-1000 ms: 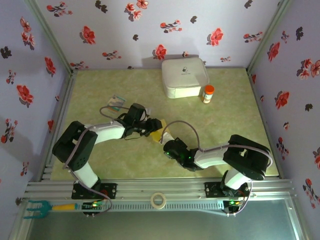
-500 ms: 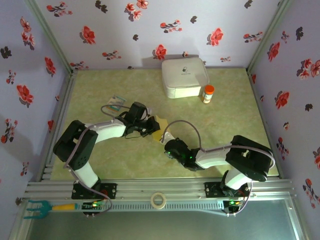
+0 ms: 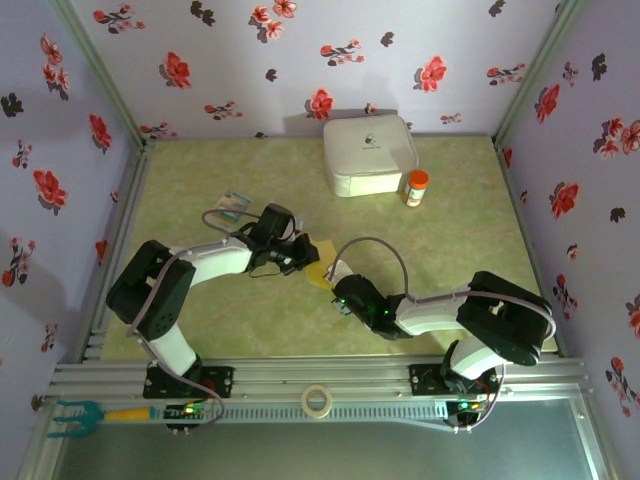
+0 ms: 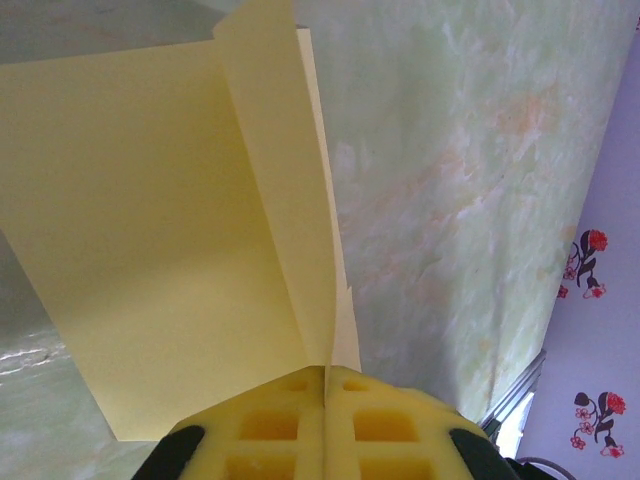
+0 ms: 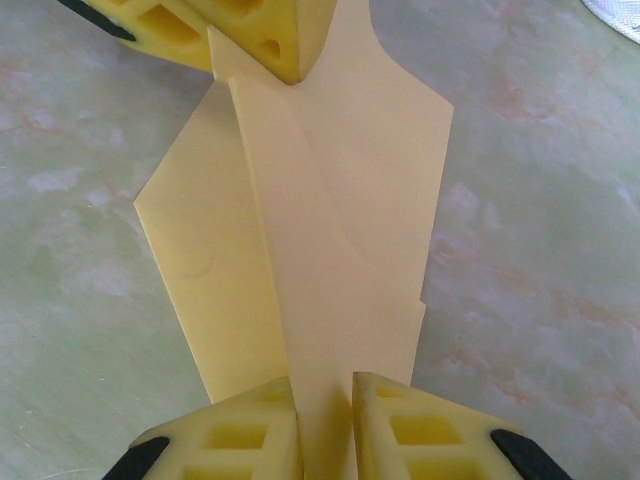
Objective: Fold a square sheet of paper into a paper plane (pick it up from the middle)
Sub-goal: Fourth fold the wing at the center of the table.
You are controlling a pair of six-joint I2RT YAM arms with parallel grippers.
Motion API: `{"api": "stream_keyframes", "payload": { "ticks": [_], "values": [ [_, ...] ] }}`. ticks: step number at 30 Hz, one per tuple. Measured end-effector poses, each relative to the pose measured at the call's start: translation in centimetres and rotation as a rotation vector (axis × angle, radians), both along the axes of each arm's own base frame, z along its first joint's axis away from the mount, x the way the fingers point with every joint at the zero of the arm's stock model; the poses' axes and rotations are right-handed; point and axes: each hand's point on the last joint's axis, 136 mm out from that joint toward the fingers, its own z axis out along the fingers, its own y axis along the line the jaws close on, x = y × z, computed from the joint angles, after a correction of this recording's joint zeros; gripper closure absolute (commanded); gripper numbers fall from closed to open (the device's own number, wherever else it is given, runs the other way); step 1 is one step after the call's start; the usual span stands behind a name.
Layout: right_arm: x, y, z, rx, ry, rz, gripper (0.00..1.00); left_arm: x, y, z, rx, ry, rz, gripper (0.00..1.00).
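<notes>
Left gripper (image 4: 325, 385) is clamped hard, pads pressed flat together with the centre ridge of the paper plane (image 4: 180, 230) nipped between them. One wing falls away to the side, and the sheet is lifted mid-table between the two arms. At the other end the right gripper (image 5: 325, 388) has its jaws a little apart either side of the same ridge; the paper runs between them, but I cannot tell whether they bite it or merely flank it. This looks like the crease-setting stage: the ridge is formed and the slanted nose edges are in, but the wings are loose and uneven. The next move calls for one end held firm while the other presses or re-grips without tearing that thin fold. The two grippers sit very near each other, so crowding is the real hazard. The white box (image 3: 368, 155), orange-capped bottle (image 3: 416, 187) and teal-and-white card (image 3: 235, 203) stand well apart on the table (image 3: 450, 260), out of the way.
</notes>
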Motion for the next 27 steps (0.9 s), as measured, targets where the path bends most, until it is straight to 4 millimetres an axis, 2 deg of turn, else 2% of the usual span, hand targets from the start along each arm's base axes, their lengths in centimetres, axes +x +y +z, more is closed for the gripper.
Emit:
{"api": "stream_keyframes", "payload": {
  "ticks": [11,14,17,27],
  "values": [
    [-0.51,0.3,-0.37,0.018,0.038,0.012,0.75,-0.01,0.02,-0.02,0.001,0.001,0.0,1.0],
    [-0.6,0.27,-0.48,0.017,0.046,0.011,0.69,-0.01,0.02,-0.02,0.001,0.001,0.0,1.0],
    [-0.7,0.3,-0.55,0.022,0.055,0.01,0.67,0.02,0.03,-0.02,0.002,0.0,0.002,1.0],
    [-0.7,0.3,0.38,0.048,0.063,-0.009,0.62,0.04,0.03,-0.02,0.003,-0.001,0.002,1.0]
  ]
}}
